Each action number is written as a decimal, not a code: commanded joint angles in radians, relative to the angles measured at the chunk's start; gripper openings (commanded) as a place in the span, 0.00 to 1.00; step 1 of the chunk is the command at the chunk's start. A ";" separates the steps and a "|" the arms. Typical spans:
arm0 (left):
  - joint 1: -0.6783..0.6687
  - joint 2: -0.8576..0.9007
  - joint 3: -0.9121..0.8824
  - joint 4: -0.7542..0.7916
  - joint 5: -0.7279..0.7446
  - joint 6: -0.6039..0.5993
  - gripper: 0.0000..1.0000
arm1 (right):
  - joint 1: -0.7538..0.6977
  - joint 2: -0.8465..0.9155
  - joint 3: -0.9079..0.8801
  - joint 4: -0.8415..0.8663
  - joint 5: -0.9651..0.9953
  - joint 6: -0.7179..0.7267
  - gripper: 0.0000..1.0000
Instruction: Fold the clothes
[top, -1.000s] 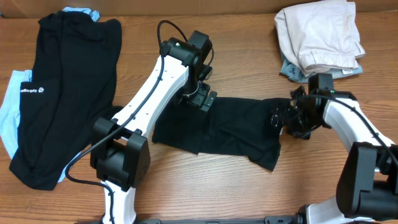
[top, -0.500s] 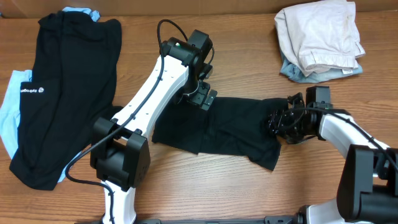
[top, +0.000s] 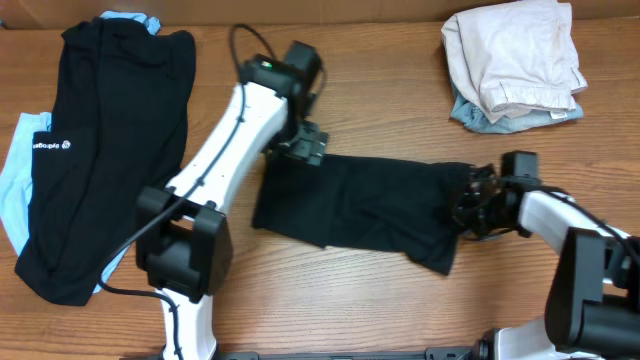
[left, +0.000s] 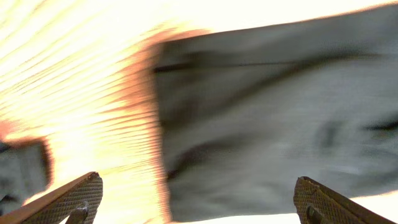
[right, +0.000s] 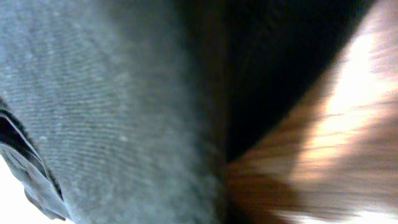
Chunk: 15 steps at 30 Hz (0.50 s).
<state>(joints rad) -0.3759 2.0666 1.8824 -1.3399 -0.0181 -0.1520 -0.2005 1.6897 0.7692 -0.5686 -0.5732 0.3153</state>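
A plain black T-shirt (top: 360, 208) lies as a long folded band across the middle of the table. My right gripper (top: 470, 207) is shut on its right end. The right wrist view is filled with dark cloth (right: 112, 112) pressed close, wood to its right, and the fingers are hidden. My left gripper (top: 303, 150) hovers open over the shirt's upper left corner. Both open fingertips (left: 74, 199) frame the cloth edge (left: 267, 112) and bright wood in the left wrist view, with nothing between them.
A black garment with a small white logo (top: 100, 150) lies at the far left over a light blue one (top: 14, 190). A beige garment (top: 515, 55) sits on a grey-blue one (top: 468, 113) at the back right. Bare wood table (top: 330, 300) runs along the front.
My right gripper has closed on the shirt's right end and drawn it slightly rightward. The left arm has swung left, off the shirt's middle toward its upper left corner.
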 joint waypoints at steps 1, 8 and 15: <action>0.093 -0.008 0.016 -0.021 -0.034 -0.030 1.00 | -0.088 -0.015 0.078 -0.048 0.019 -0.031 0.04; 0.259 -0.008 0.016 -0.098 -0.035 0.000 1.00 | -0.190 -0.043 0.286 -0.355 0.178 -0.095 0.04; 0.339 -0.008 0.016 -0.103 -0.034 0.024 1.00 | -0.095 -0.050 0.504 -0.589 0.184 -0.167 0.04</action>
<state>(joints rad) -0.0437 2.0666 1.8824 -1.4422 -0.0433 -0.1539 -0.3508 1.6791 1.1980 -1.1294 -0.4065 0.1921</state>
